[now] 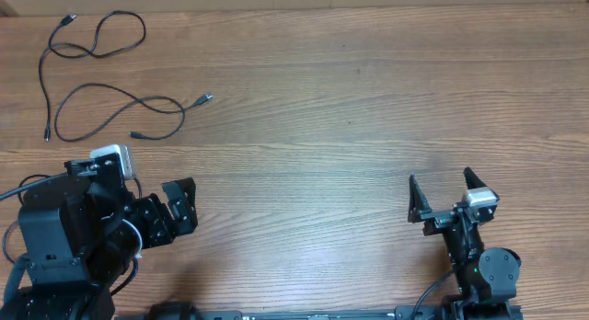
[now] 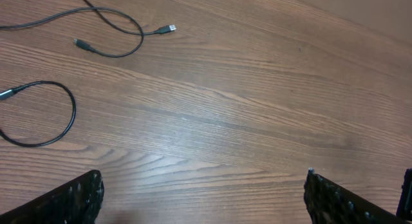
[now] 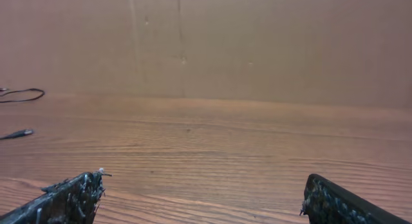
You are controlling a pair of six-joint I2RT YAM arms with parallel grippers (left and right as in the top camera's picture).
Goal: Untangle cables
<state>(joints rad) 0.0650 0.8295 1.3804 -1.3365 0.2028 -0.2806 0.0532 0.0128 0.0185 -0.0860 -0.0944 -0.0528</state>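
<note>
Rough, pitted black fingers (image 2: 77,198) of the left end effector (image 2: 203,179) are framing the bottom of its wrist view, spread wide and holding nothing. Opposite it, the right end effector (image 3: 204,179) is likewise standing fully spread, touching nothing, its flat black finger edges looking scuffed. Thin, flexible black cables (image 1: 138,98) with small, partly silvery plug ends are lying in loose, crossing loops at the far left corner, close to the left arm. Everything is resting on a smooth, light brown tabletop (image 1: 350,108) with long wood grain. Behind it, a plain tan wall (image 3: 257,44) is rising.
</note>
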